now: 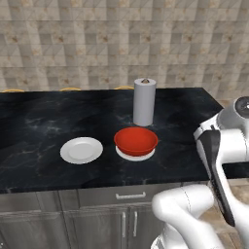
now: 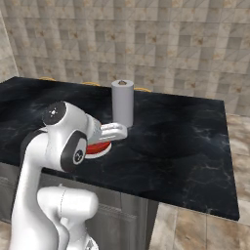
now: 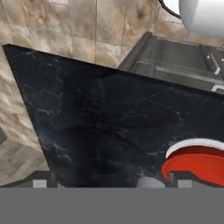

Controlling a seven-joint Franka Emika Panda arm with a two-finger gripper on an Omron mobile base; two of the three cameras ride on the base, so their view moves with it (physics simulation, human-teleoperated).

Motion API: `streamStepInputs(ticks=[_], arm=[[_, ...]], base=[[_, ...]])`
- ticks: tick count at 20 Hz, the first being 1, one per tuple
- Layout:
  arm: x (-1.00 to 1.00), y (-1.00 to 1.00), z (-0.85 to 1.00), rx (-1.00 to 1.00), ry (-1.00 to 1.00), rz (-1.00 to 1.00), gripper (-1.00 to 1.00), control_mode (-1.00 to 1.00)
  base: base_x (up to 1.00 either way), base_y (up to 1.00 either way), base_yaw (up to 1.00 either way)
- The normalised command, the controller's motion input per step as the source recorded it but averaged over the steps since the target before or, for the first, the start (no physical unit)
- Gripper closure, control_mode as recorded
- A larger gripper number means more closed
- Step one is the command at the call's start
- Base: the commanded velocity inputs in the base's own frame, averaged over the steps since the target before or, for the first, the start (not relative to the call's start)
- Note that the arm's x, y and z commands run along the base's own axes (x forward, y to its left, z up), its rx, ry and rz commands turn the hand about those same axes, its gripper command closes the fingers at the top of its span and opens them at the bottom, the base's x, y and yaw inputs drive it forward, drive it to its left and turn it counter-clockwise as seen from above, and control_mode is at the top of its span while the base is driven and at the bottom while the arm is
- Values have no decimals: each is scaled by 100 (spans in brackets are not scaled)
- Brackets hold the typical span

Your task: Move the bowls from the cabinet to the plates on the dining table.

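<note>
A glossy red bowl [image 1: 136,140] sits on a white plate [image 1: 135,155] on the black marble dining table [image 1: 39,116]. To its left lies a second white plate [image 1: 81,150] with nothing on it. In the hand view my gripper [image 3: 108,183] hangs open above the table. Its fingertips [image 3: 38,183] stand wide apart with nothing between them. The red bowl [image 3: 199,165] and the plate rim [image 3: 192,144] under it lie just right of the fingers. From the right base view my arm partly hides the bowl [image 2: 98,148]. The cabinet is in view.
An upright grey paper towel roll [image 1: 144,102] stands just behind the red bowl, also seen as the roll [image 2: 122,103] from the right. Grey drawer fronts [image 1: 116,197] run below the table top. A tiled wall [image 1: 121,44] rises behind the table.
</note>
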Motion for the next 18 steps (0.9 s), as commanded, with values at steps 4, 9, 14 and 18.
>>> streamStepInputs(ticks=[4, 9, 14, 18], arm=[[-55, 0, 9, 13, 4, 8, -100, -100], [-64, 0, -2, 3, 1, 12, -100, -100], [-44, 5, -6, 0, 0, 10, -100, -100], [0, 14, -1, -4, 0, 3, -100, -100]], base=[[0, 0, 0], [0, 0, 0], [0, 0, 0], [0, 0, 0]])
